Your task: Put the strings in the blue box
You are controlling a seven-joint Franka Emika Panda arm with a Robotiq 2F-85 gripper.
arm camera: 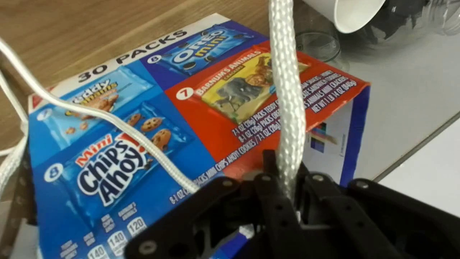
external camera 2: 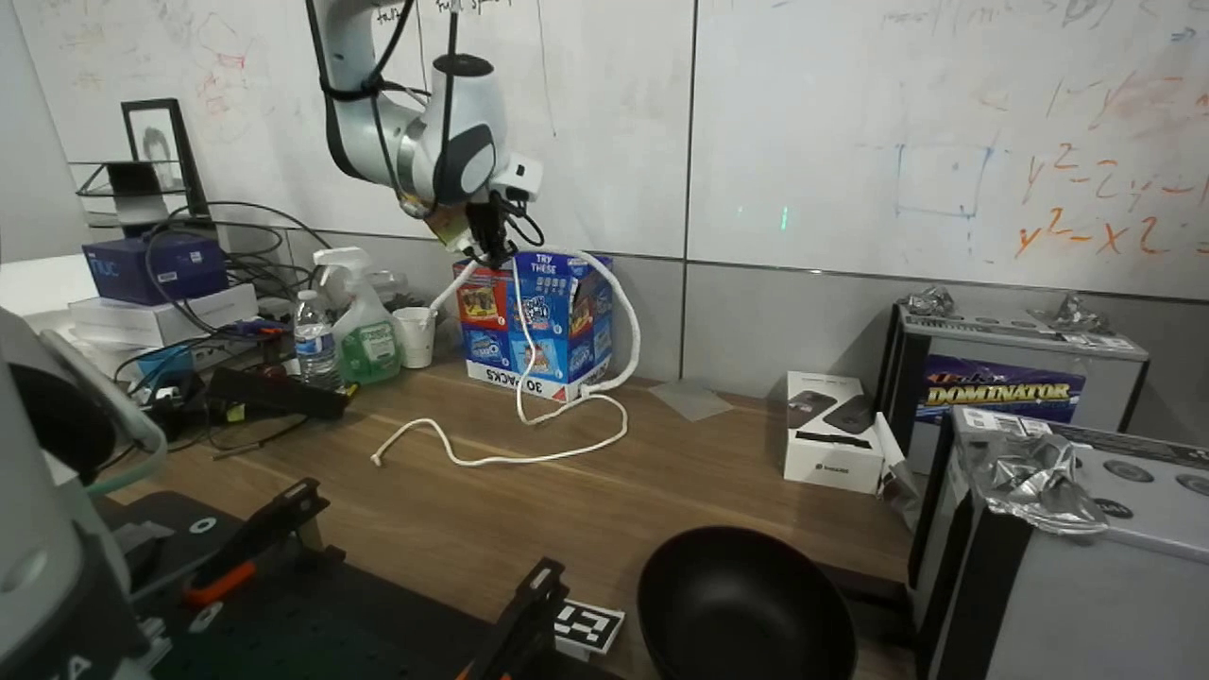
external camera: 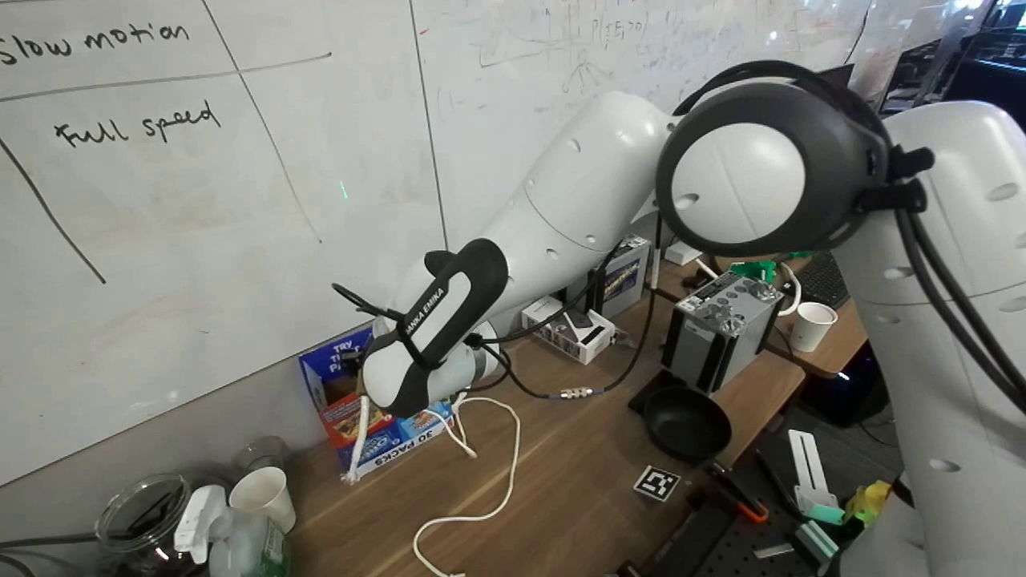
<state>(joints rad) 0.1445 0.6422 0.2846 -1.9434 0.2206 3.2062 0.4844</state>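
The strings are one tangle of white braided cord (external camera: 515,457), (external camera 2: 635,326), (arm camera: 282,72). The blue box (external camera: 381,445), (external camera 2: 553,326), (arm camera: 151,97) stands upright against the wall, its top open. My gripper (external camera 2: 491,255), (arm camera: 285,158) is at the box's top edge, shut on the cord; in an exterior view the arm hides it. A short cord end hangs outside the box on the cup side. Other strands drape over the box's front and past its far side, then lie in loops on the table before it. The box's inside is mostly hidden.
A white cup (external camera: 264,497), (external camera 2: 414,338) and a green spray bottle (external camera 2: 370,345) stand close beside the box. A whiteboard wall (external camera: 240,184) rises behind it. A white phone box (external camera 2: 836,458), a black pan (external camera: 688,425) and grey devices (external camera: 713,332) stand on the table.
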